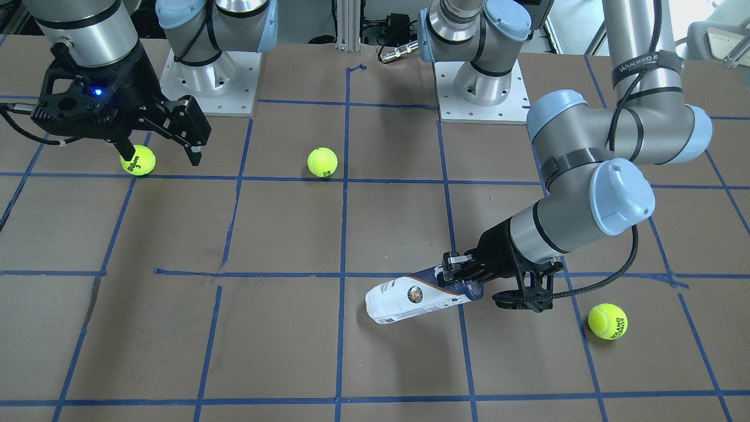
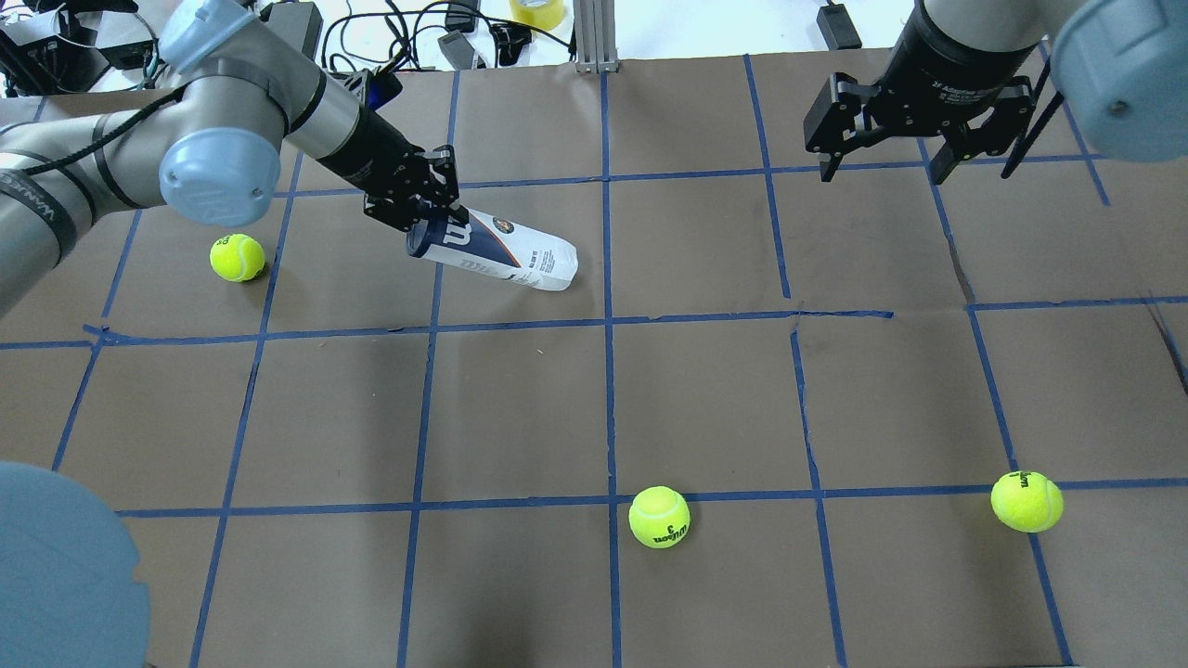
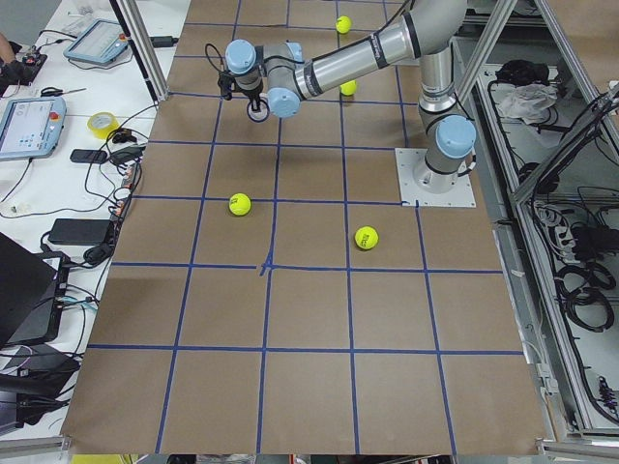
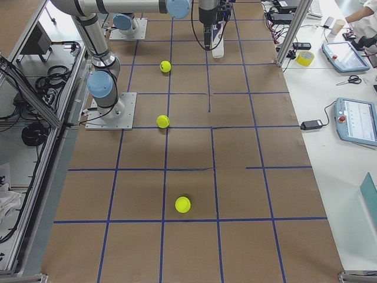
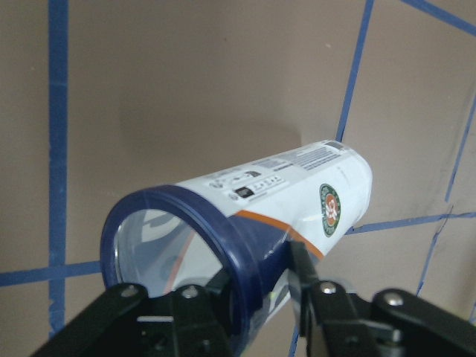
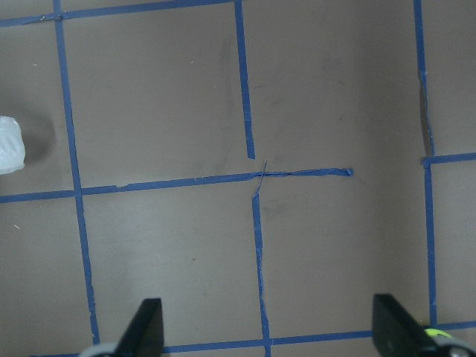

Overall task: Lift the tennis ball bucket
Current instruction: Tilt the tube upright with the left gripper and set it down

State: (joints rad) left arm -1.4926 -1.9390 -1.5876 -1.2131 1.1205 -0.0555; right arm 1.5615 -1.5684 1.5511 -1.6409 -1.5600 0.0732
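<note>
tennis ball bucket [image 2: 506, 252]: long axis tilted, base down | left pincer [image 2: 432, 209] clamps rim | right pincer [image 2: 882, 174] spread

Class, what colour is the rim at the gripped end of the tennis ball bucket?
Dark blue, on the tennis ball bucket; clearest in the left wrist view.

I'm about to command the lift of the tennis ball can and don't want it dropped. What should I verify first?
1. Grip: left gripper shut on the dark blue rim of the slim white-and-navy tennis ball can: ok.
2. Held near its middle: not ok, held at one end.
3. White end off the brown table: cannot tell.
4. Nearest yellow-green tennis ball apart from it: ok.
5. Other arm: right gripper open, far away: ok.
</note>
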